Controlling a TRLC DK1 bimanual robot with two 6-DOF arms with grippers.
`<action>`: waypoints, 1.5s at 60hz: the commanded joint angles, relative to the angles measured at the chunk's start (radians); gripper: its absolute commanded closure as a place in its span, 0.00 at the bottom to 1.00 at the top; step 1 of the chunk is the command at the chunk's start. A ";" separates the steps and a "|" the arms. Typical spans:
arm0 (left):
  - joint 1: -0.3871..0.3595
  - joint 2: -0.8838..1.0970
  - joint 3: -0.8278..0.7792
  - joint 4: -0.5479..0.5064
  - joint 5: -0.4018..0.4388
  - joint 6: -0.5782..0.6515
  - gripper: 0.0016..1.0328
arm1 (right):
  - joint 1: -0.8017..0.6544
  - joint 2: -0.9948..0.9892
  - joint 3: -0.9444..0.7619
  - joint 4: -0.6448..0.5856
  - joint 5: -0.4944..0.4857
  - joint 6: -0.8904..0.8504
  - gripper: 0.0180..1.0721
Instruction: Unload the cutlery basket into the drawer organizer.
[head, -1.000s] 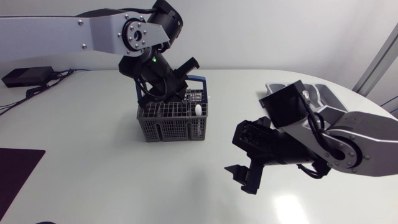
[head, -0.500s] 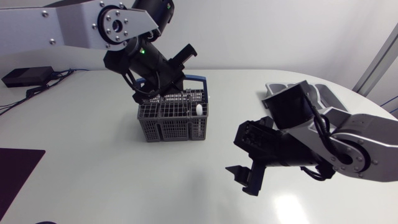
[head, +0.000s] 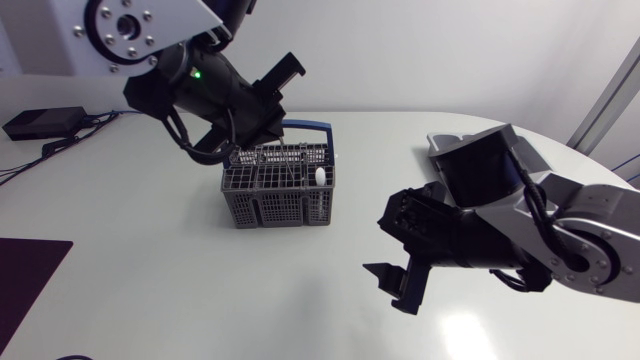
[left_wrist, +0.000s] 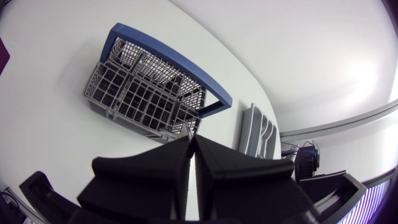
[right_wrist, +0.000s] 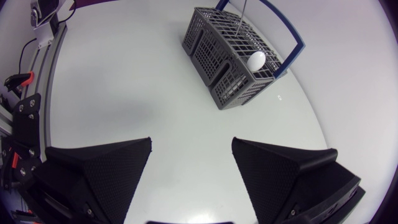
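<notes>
Matte black and wedge-shaped, the left gripper's (left_wrist: 191, 140) fingers are clenched together above the cutlery basket (head: 279, 196). They pinch the top of a slim metal utensil (right_wrist: 240, 15) that rises out of the basket; its working end is hidden among the cells. The basket is a grey plastic lattice divided into square compartments, with a blue hoop handle (head: 311, 127) arching over its far side. A smooth white rounded piece (right_wrist: 256, 60) sticks up from a compartment at one end.

The right gripper (right_wrist: 191, 147) hangs low over bare table, well apart from the basket, its textured fingers spread wide with nothing between them. Its bulky black wrist and silver link hide most of the drawer organizer (left_wrist: 259, 131), a grey moulded tray with long parallel slots lying to the right of the basket. The table (head: 150, 285) is glossy white with a rounded edge. A dark purple mat (head: 25, 272) lies flat at its left edge.
</notes>
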 joint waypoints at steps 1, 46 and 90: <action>-0.011 -0.065 -0.035 0.009 -0.013 -0.009 0.96 | 0.018 -0.026 -0.035 -0.006 0.022 0.032 0.12; -0.072 -0.160 -0.147 0.017 0.294 -0.226 0.96 | 0.095 -0.200 -0.032 0.087 0.043 0.163 0.15; -0.087 -0.099 -0.115 0.015 0.449 -0.247 0.96 | 0.106 -0.024 0.059 0.242 0.000 0.166 0.48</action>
